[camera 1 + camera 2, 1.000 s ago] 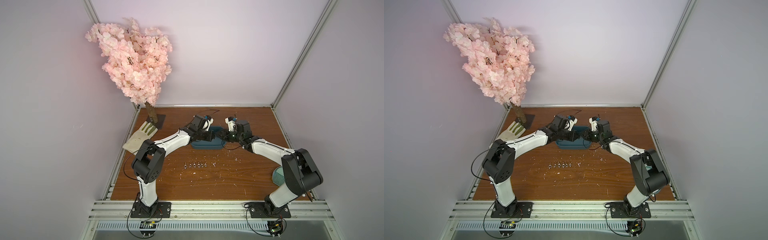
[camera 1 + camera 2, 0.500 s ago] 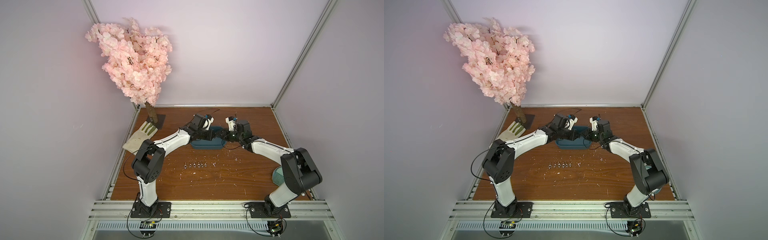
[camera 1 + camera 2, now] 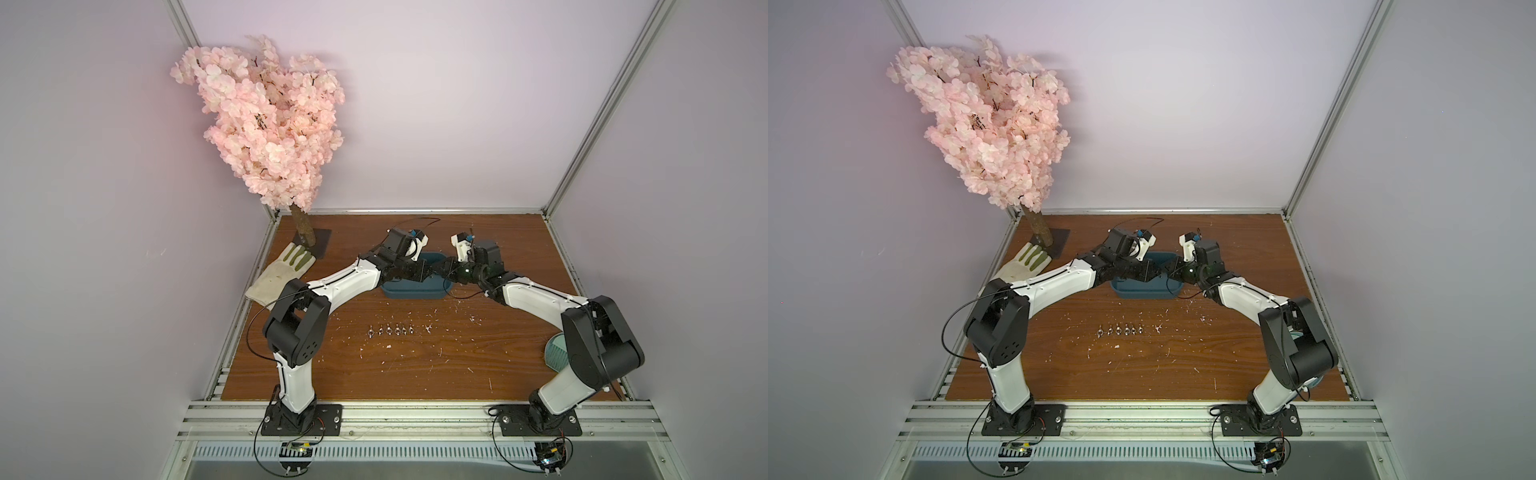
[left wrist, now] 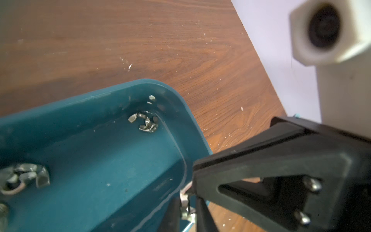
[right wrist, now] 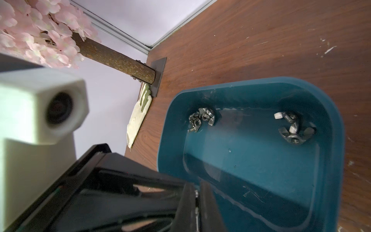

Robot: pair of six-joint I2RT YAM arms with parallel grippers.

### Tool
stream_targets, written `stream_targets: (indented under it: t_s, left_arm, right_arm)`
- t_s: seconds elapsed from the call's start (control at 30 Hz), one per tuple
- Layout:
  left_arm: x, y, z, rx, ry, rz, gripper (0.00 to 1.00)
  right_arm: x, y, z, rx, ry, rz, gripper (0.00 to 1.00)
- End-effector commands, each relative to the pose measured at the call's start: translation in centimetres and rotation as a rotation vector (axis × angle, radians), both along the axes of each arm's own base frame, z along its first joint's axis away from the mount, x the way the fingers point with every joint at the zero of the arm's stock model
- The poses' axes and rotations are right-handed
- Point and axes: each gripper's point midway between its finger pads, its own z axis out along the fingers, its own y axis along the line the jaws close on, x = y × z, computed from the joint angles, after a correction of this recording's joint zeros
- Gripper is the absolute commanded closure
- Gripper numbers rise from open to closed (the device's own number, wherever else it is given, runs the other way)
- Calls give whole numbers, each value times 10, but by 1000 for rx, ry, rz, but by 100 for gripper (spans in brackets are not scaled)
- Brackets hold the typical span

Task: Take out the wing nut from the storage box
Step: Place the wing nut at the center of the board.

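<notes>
wing nut (image 4: 185, 204): held up between the two grippers, over the right end of the storage box (image 3: 411, 291) and off its floor
right gripper (image 5: 197, 184): jaws closed to a sliver, with the nut's thin metal pinched between them
left gripper (image 4: 186, 198): fingers a little apart with the nut standing between them; can't tell whether they press on it
step: reads as a hand-over, with the right arm taking the nut (a judgement)
doing it well: left should open fully and back off to the left before right moves. Right should then lift straight up with no twist, since the grip looks thin and the nut slick
loose nuts (image 5: 201, 119): two clusters against the box wall, well apart from the fingers, so no snag is likely
box edge: the rolled rim sits just under the fingertips, so right should clear it before travelling toward the near side
open room: the table (image 3: 415, 365) is bare on the near side. The row of nuts (image 3: 390, 330) has free wood at its right end, a likely drop spot
far left: glove (image 3: 282, 270) and tree (image 3: 266, 120), well apart from the work
near right: pale green item (image 3: 555, 353) under the right arm's elbow, so right should keep any swing short
</notes>
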Motion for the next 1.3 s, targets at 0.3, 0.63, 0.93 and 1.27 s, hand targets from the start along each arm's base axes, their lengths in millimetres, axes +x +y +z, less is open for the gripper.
stream_targets:
  t_s: [0.3,0.63,0.93,1.27]
  left_arm:
    - [22,53,31,-26,-44,145,24]
    - [24,112,24,47,-41,277,0]
    - [18,158,17,155,-50,436,0]
    - [1,176,16,151,-36,497,0]
  right_arm:
    - [-22,-8,14,-149,-26,-4,100]
    - [-77,9,-9,-410,22,52,100]
    - [-118,35,-40,-541,95,111,100]
    - [-127,50,-71,-693,149,164,100]
